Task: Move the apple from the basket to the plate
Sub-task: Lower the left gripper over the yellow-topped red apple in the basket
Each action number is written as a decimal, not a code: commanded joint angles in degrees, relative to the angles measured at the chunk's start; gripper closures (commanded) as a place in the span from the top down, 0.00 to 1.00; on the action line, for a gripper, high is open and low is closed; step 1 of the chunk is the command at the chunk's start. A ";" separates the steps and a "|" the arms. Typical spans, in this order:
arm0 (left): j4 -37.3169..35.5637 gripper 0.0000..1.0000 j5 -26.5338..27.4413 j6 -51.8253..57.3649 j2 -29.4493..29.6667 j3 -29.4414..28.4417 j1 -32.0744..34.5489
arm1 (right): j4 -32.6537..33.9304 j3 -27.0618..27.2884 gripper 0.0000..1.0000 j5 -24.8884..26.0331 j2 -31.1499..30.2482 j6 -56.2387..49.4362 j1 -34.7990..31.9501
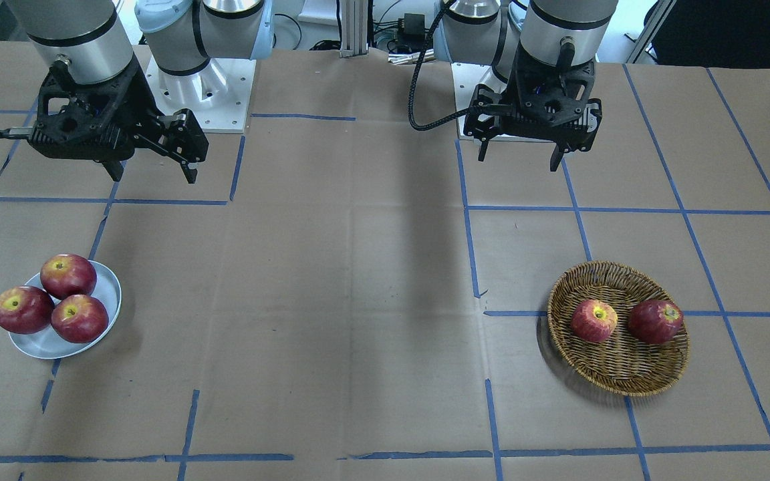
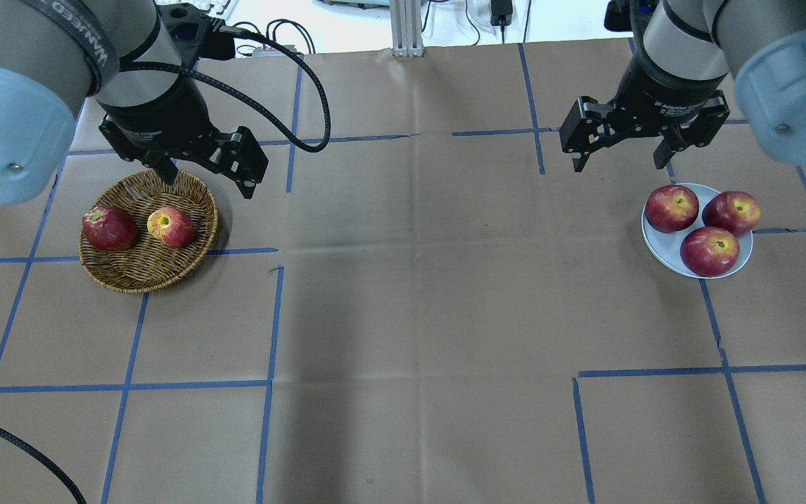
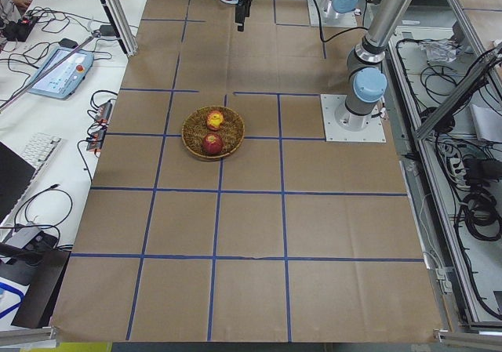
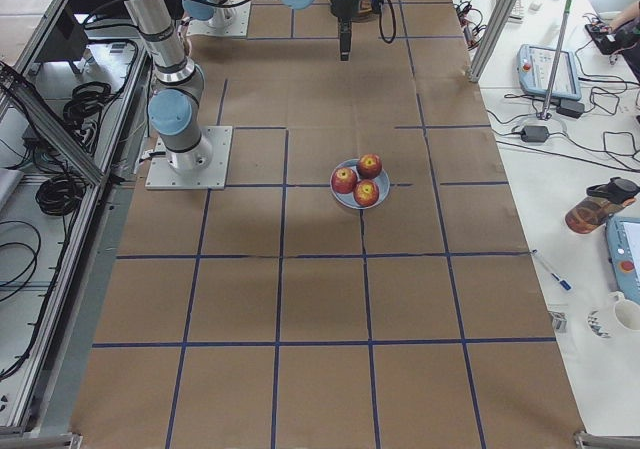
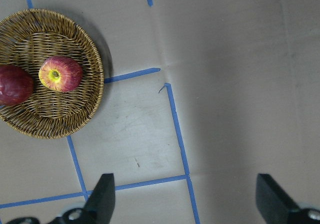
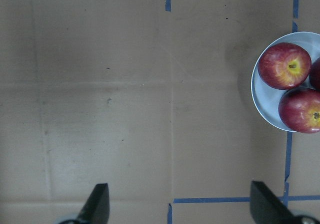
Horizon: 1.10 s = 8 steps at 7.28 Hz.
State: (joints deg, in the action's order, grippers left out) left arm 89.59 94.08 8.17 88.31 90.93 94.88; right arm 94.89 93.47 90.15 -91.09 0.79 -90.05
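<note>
The apple (image 2: 171, 227), your paler pink-red one with the yellow ring round its stem hollow, sat stem-up in the basket (image 2: 138, 278), on the half nearer the middle of the worktop (image 2: 417, 294). Just beside it, with a slim gap between, lay a darker apple (image 2: 109, 228).

Your left hand (image 2: 207, 180) hung raised near the basket, not over it, spread wide and gripping nothing. The left wrist view showed both fingertips (image 5: 102, 196) far apart, bare worktop between them, and the basket off in the upper-left corner. So nothing was lifted yet. By my reading you were at the very start, the approach to the pick.

Over on the other side, well apart from the basket, the plate (image 2: 657, 245) already carried 3 deep-red apples (image 2: 709, 251), bunched together and filling most of it. Your right hand (image 2: 618, 162) hovered near the plate, open too and empty.

Next move, as I judged it: bring the left hand over the pale apple and centre it between the fingers. Then drop down with the jaws lined up so that neither finger knocked the dark neighbour. The basket's low wall should not have hindered a descent from above.

The harder bit came after that. The plate lay across the worktop on the right arm's side, so you would have needed a long carry or a pass between hands. The free spot on that plate also looked tight.
</note>
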 commanded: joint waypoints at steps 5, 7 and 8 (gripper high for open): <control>-4.74 0.99 -0.12 18.25 4.56 0.12 -13.92 | 6.29 2.78 1.00 0.03 0.92 2.20 -1.52; -9.08 0.99 -0.30 20.04 11.50 0.04 -17.07 | 5.40 3.91 1.00 0.21 -0.41 2.38 -1.97; -13.96 0.98 -0.39 22.48 13.71 0.82 -18.14 | 5.48 3.74 1.00 0.73 -0.41 2.38 -1.88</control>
State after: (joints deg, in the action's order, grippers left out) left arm 80.27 93.83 28.22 98.76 91.17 78.42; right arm 100.51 97.05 90.50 -91.35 3.11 -91.91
